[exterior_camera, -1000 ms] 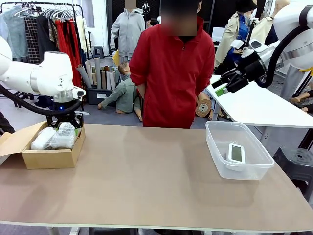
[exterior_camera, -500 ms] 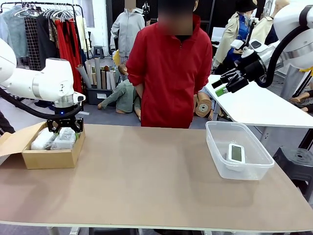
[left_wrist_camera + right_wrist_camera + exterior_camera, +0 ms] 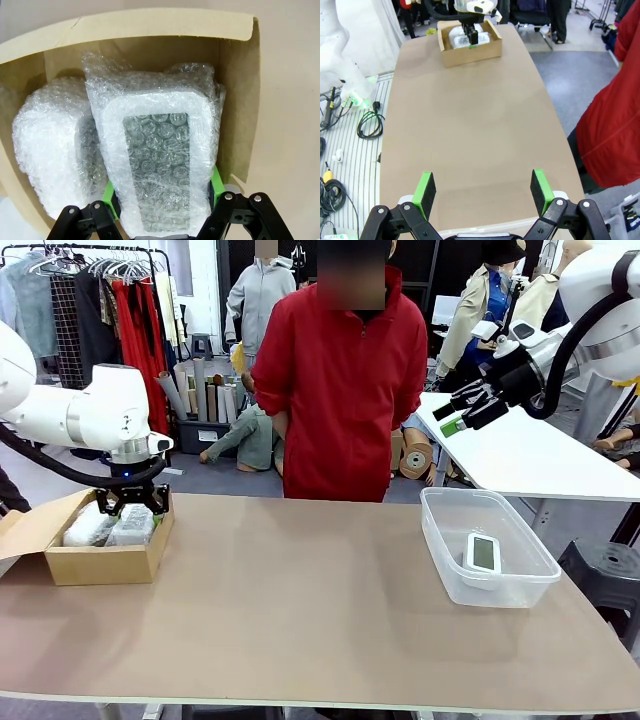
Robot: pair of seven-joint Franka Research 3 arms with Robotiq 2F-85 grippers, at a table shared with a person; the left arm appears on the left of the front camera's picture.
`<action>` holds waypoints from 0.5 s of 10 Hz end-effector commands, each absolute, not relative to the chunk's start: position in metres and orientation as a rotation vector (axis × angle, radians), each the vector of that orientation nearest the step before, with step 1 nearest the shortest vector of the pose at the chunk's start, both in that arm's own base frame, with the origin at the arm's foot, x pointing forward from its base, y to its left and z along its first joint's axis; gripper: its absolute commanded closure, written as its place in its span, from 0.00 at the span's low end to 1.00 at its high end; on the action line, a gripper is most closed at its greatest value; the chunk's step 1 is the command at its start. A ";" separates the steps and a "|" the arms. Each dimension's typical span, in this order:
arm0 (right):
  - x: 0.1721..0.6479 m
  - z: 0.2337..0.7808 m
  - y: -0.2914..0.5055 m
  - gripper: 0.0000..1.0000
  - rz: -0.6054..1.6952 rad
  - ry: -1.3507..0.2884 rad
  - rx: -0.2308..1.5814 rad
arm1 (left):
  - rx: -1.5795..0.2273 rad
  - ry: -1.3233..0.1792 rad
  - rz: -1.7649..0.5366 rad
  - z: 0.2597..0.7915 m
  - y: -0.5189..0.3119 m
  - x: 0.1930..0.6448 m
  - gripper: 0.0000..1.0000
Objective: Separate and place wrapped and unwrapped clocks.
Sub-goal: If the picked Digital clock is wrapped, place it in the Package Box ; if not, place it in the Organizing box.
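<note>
Left hand at left of the front view, down in the cardboard box, jaws part closed on a wrapped clock; green pads press both its long sides in the left wrist view. Second wrapped clock just beside it, filling the box's other half; little free room inside the walls. Box sits near the table's left edge, one flap hanging outward. Right hand at upper right, high above the table, jaws wide apart and empty. Bare clock lies in the clear bin at right, near the table's right edge. Table's middle lies open. Person stands at the far edge.
</note>
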State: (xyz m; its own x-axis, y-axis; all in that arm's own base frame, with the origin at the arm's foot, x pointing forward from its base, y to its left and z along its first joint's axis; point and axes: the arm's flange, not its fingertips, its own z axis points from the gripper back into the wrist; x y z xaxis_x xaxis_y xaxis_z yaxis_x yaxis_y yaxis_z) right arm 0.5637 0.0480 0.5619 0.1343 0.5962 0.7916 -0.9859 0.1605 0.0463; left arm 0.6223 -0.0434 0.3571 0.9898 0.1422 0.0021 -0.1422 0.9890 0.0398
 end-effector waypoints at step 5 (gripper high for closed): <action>0.561 0.563 0.049 0.00 1.286 -0.725 0.672 | 0.030 0.008 0.162 0.366 -0.041 0.626 0.00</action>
State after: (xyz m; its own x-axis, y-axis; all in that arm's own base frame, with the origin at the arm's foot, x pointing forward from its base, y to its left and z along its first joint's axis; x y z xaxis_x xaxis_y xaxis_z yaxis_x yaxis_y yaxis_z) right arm 0.5637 0.0480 0.5619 0.1343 0.5962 0.7916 -0.9859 0.1605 0.0463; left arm 0.6231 -0.0432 0.3593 0.9896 0.1440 0.0032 -0.1440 0.9888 0.0381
